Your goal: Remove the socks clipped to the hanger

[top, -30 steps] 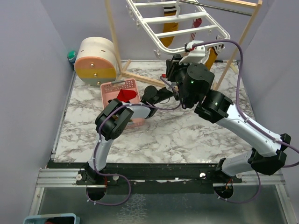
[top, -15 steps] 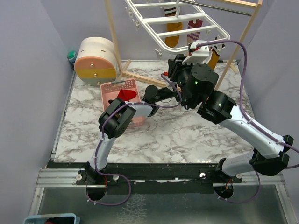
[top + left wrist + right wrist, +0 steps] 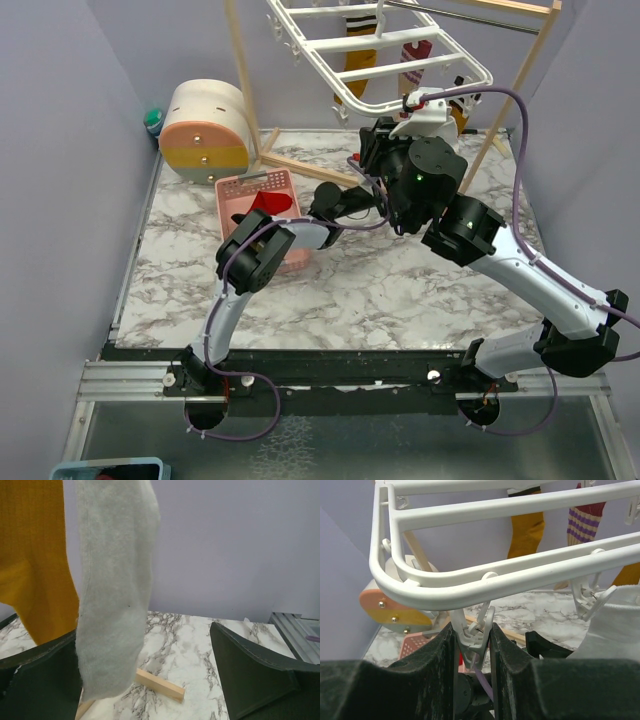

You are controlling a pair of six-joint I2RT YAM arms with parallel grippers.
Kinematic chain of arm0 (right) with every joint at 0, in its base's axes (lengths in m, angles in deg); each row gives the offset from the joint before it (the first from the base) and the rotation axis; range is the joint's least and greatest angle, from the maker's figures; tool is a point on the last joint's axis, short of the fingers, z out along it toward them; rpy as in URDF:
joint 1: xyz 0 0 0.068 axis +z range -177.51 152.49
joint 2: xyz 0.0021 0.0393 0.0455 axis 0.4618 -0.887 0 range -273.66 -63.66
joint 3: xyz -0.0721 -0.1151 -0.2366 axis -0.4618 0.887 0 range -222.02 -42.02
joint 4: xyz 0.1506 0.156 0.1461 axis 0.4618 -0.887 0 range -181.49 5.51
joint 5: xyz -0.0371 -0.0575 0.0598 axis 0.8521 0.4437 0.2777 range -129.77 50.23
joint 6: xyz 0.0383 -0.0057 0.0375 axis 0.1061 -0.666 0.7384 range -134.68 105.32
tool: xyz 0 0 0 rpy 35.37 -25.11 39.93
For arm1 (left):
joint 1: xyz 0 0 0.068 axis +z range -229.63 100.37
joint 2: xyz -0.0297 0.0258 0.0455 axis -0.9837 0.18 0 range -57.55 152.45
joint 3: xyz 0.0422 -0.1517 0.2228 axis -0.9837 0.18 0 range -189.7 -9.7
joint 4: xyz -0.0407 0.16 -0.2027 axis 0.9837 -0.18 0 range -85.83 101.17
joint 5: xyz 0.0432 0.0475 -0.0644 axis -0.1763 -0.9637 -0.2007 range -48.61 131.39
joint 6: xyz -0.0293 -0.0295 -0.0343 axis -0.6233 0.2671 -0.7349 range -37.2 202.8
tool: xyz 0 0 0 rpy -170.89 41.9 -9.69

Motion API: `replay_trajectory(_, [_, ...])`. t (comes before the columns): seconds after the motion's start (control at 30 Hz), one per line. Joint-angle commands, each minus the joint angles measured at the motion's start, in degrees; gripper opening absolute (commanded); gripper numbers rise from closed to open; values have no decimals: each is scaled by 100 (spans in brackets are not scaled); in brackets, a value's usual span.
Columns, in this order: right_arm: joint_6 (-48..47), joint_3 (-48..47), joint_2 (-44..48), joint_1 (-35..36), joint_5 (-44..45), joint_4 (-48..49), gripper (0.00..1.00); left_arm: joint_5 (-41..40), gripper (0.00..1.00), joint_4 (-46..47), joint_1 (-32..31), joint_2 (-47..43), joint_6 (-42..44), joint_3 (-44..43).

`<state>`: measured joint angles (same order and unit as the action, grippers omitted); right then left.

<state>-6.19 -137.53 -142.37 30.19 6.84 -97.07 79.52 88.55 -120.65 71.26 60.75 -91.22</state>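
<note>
The white hanger (image 3: 400, 48) tilts from the wooden rack at the back. A mustard sock (image 3: 362, 62) and a red striped sock (image 3: 415, 62) hang from it. My right gripper (image 3: 475, 645) is shut on a white clip (image 3: 476, 627) under the hanger's near rim (image 3: 520, 575); no fabric shows in that clip. A pale fuzzy sock (image 3: 117, 580) dangles between my left gripper's (image 3: 150, 680) open fingers, close to the left finger (image 3: 40, 680), with a mustard sock (image 3: 37, 555) behind it. In the top view the right arm (image 3: 430, 180) hides the left gripper.
A pink basket (image 3: 262, 205) holding a red sock (image 3: 272, 203) stands left of the arms. A round peach and yellow drawer unit (image 3: 205, 130) sits at the back left. The rack's wooden poles (image 3: 240, 70) and foot bar (image 3: 160, 684) frame the hanger.
My left gripper has opened wider and its arm has reached a little farther right. The right arm shifted slightly right with the clip, and the hanger swayed with it.
</note>
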Motion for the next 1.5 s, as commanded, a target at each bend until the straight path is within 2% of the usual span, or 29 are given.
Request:
replay_trajectory(0.0, [-54, 75, 113, 47, -81, -77, 1, -143, 87, -301, -25, 228, 384, -364])
replay_trajectory(0.03, [-50, 84, 127, 49, -82, -86, 1, -70, 73, -459, -21, 275, 476, -475])
replay_trajectory(0.07, [-49, 96, 132, 49, -82, -89, 1, 64, 54, -605, -5, 329, 549, -616])
replay_trajectory(0.13, [-58, 102, 133, 46, -67, -87, 1, 283, 10, -945, 43, 438, 632, -927])
replay_trajectory(0.17, [-58, 102, 134, 41, -56, -91, 1, 336, 0, -1039, 73, 475, 637, -1024])
replay_trajectory(0.33, [-84, 196, 196, 49, -67, -2, 1, 713, 0, -1201, 249, 581, 466, -1417])
replay_trajectory(0.43, [-101, 220, 232, 48, -137, 22, 9, 827, 0, -1288, 326, 556, 412, -1489])
replay_trajectory(0.57, [-115, 212, 276, 46, -268, 6, 41, 927, 0, -1409, 365, 436, 452, -1401])
replay_trajectory(0.63, [-73, 197, 288, 43, -326, -60, 54, 957, 0, -1444, 362, 318, 478, -1286])
replay_trajectory(0.77, [43, 438, 533, 42, -481, -95, 68, 969, 0, -1458, 352, -69, 495, -771])
replay_trajectory(0.97, [84, 1351, 1347, 47, -959, -76, 92, 833, 0, -1449, 322, -731, 786, 419])
replay_trajectory(1.23, [161, 2709, 2881, 49, -1118, -317, 95, 689, 0, -1449, 320, -1434, 933, 1529])
replay_trajectory(1.47, [-265, 2934, 3657, 42, -198, -559, 96, 527, 0, -1454, 280, -2041, 962, 2295])
